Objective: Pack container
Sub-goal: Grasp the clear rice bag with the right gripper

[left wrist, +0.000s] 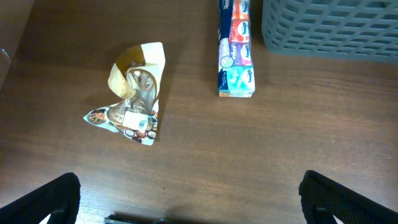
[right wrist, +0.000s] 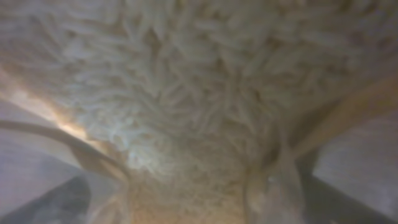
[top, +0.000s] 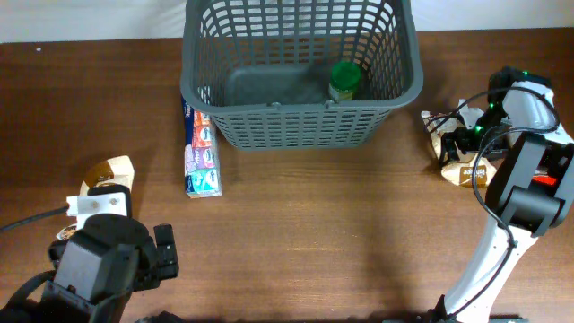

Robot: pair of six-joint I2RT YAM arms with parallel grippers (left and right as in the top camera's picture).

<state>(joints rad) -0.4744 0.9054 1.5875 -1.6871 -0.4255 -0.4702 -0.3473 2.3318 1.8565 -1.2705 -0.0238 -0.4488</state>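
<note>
A large dark grey plastic shopping basket (top: pixel 300 121) with slotted lattice walls stands on the brown wooden bench (top: pixel 341 233) at the middle of its far edge. A small jar with a green lid (top: pixel 344 79) sits on the basket's solid floor, towards its right end and near the front wall, lid facing up. A long, narrow pack of tissues in blue, pink and teal wrappers (top: pixel 201 148) lies on the bench just beside the basket's left wall and runs out past the front-left corner towards the near edge. Near the left edge of the bench lies a crumpled tan and white snack bag with a clear window (top: pixel 108 170), well apart from the tissue pack. The left tool (left wrist: pixel 191 177) hangs above bare bench on the near side of this bag, its two dark fingers (left wrist: pixel 43 199) spread wide with nothing between them. Near the right edge lies a second crumpled tan bag (top: pixel 457 172), partly hidden under the right arm. The right tool (right wrist: pixel 199 193) is pressed close over it. Its fingers (right wrist: pixel 43 199) stand wide apart at the lower corners of the wrist view, and pale noodle-like contents behind clear film fill the space between. Whether the fingers touch the bag cannot be told.
</note>
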